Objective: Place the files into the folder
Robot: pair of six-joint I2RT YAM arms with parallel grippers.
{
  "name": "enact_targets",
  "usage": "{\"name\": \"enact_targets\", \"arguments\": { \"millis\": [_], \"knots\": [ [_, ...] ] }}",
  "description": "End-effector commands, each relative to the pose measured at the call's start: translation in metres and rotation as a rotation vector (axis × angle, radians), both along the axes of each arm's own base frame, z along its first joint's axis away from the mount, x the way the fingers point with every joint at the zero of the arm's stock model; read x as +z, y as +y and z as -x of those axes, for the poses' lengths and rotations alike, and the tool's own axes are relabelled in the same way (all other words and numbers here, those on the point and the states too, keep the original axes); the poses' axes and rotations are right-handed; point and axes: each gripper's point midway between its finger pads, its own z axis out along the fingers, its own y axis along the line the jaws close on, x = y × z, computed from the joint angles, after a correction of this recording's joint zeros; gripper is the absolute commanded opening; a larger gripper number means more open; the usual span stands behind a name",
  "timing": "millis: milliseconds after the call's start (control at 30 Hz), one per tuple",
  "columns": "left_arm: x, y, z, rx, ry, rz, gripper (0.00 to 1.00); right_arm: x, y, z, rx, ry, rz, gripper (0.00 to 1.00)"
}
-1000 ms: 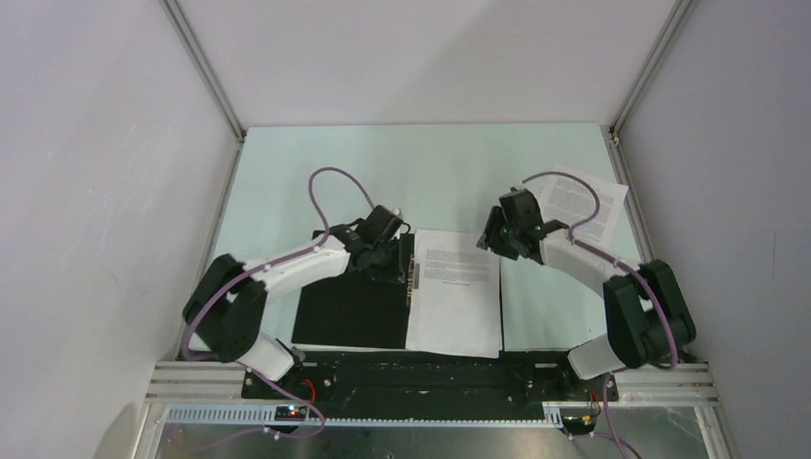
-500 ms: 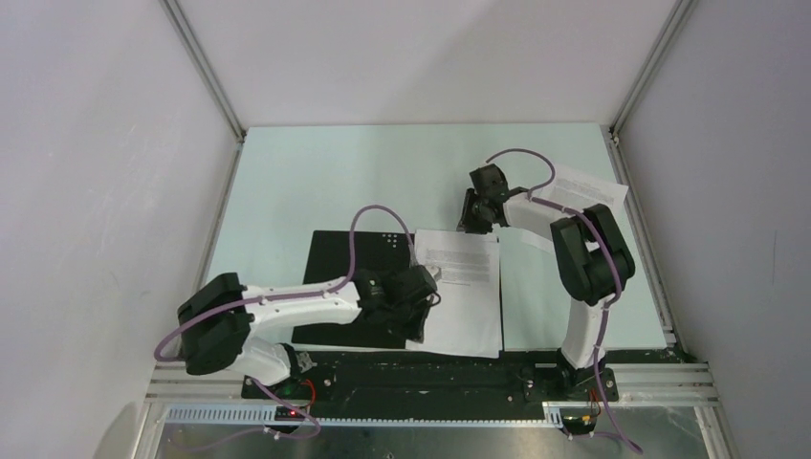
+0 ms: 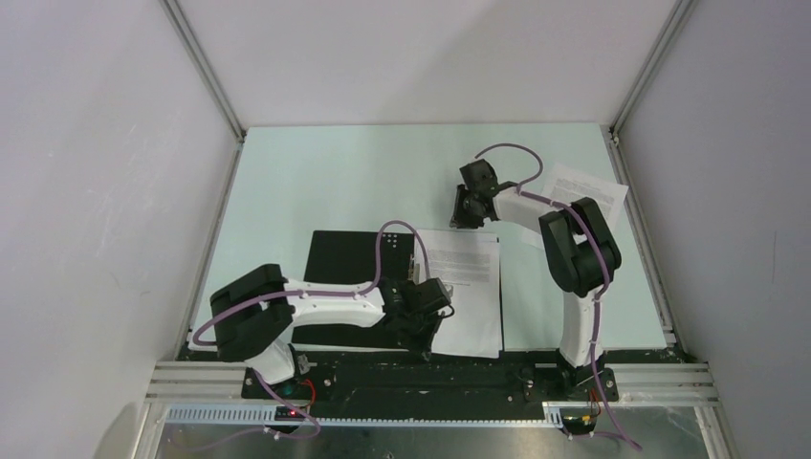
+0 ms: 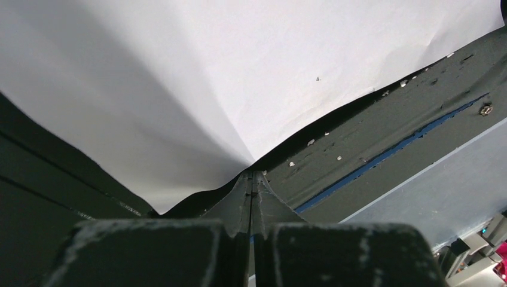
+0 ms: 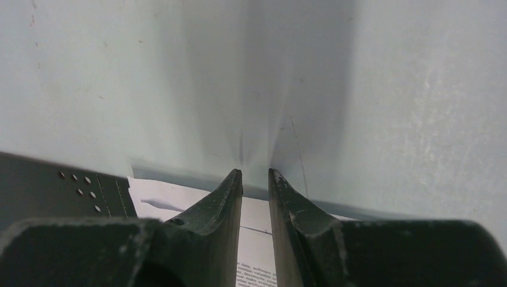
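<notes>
The folder (image 3: 349,277) lies open with its black inside up and its metal clip (image 3: 414,268) at the spine. One printed sheet of the files (image 3: 469,287) lies on its right half. My left gripper (image 3: 427,330) is at that sheet's near edge. In the left wrist view it (image 4: 252,174) is shut, pinching the sheet's (image 4: 239,78) near edge, which creases up to the tips. My right gripper (image 3: 462,212) hovers at the sheet's far edge, narrowly open and empty (image 5: 255,171), with the sheet (image 5: 257,239) and folder (image 5: 60,191) below. Another sheet (image 3: 579,196) lies at the back right.
The black base rail (image 4: 388,143) runs just in front of my left gripper at the table's near edge. White walls with metal posts (image 3: 206,76) close in the pale green table (image 3: 335,182) on three sides.
My left gripper has swung from the clip at the folder's spine to the sheet's near edge. My right gripper has moved a little left and farther back, past the sheet's far edge.
</notes>
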Motion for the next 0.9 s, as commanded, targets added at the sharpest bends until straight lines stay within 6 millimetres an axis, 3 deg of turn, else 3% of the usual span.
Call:
{"name": "enact_targets", "arguments": {
  "millis": [0, 500, 867],
  "knots": [
    [0.009, -0.022, -0.002, -0.017, 0.005, 0.061, 0.0, -0.009, 0.008, 0.002, 0.037, 0.021, 0.034, 0.27],
    [0.006, -0.02, -0.035, 0.085, -0.047, 0.042, 0.0, -0.007, 0.023, 0.021, 0.085, 0.048, 0.045, 0.26],
    [0.011, -0.02, -0.039, 0.092, -0.048, 0.062, 0.0, -0.003, 0.034, 0.025, 0.111, 0.043, 0.025, 0.26]
  ]
}}
